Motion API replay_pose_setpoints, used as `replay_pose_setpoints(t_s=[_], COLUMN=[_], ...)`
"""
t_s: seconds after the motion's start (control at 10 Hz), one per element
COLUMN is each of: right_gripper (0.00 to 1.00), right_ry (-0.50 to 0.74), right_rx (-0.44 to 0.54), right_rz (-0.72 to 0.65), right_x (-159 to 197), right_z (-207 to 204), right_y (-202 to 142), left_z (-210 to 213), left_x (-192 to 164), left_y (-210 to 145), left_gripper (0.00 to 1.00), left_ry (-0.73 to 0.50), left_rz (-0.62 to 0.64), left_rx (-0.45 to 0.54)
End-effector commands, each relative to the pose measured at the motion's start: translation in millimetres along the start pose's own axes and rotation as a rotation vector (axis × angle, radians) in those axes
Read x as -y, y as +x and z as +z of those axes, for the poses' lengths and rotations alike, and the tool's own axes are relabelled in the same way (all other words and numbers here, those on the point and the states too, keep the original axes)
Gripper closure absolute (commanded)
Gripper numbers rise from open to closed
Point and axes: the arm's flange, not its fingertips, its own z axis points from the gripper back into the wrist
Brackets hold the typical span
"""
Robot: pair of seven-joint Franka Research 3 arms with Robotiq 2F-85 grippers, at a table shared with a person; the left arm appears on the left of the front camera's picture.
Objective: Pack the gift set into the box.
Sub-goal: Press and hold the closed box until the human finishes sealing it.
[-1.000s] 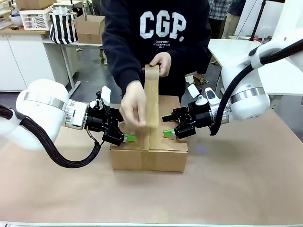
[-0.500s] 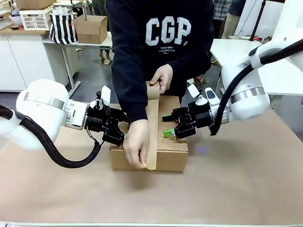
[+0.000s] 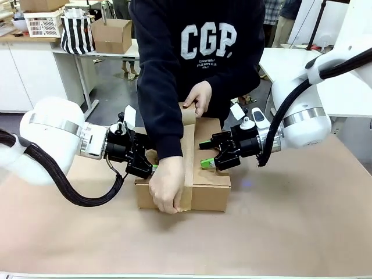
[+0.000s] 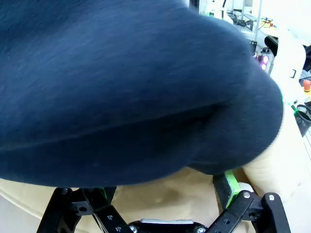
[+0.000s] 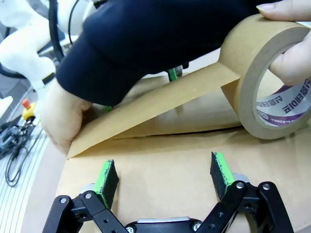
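A closed brown box (image 3: 197, 174) sits on the paper-covered counter (image 3: 279, 232), flaps down, so the gift set inside it cannot be seen. A person in a dark sweatshirt leans over the box from its far side. One hand (image 3: 167, 185) presses a strip of brown tape (image 3: 187, 157) down over the box's near edge; the other hand (image 3: 199, 97) holds the tape roll above the far edge.

The right wrist view alone shows the tape roll (image 5: 272, 82) clearly, gripped between fingers, with the strip stretching from it across the box top (image 5: 165, 165) to the pressing hand (image 5: 63, 119).

The left wrist view is almost filled by the dark sleeve (image 4: 126, 82).

The left end effector (image 3: 152, 167) reaches in at the box's left side, its green pads spread apart over the top. The right end effector (image 3: 208, 158) mirrors it at the box's right side, fingers likewise apart, holding nothing.
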Motion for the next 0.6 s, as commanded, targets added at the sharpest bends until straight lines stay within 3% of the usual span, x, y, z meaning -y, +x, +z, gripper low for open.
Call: replay_pose_setpoints(t_s=[0.0, 0.5], right_gripper=[0.00, 0.00], right_ry=[0.000, 0.000], right_rx=[-0.003, -0.003], right_rz=[-0.008, -0.008], right_x=[0.0, 0.0], right_z=[-0.4, -0.4], right_y=[-3.5, -3.5], left_z=[0.2, 0.2], left_x=[3.4, 3.4], left_y=[-2.1, -2.1], left_gripper=[0.00, 0.00], left_ry=[0.012, 0.012], left_rz=[0.005, 0.005], left_rx=[-0.005, -0.005])
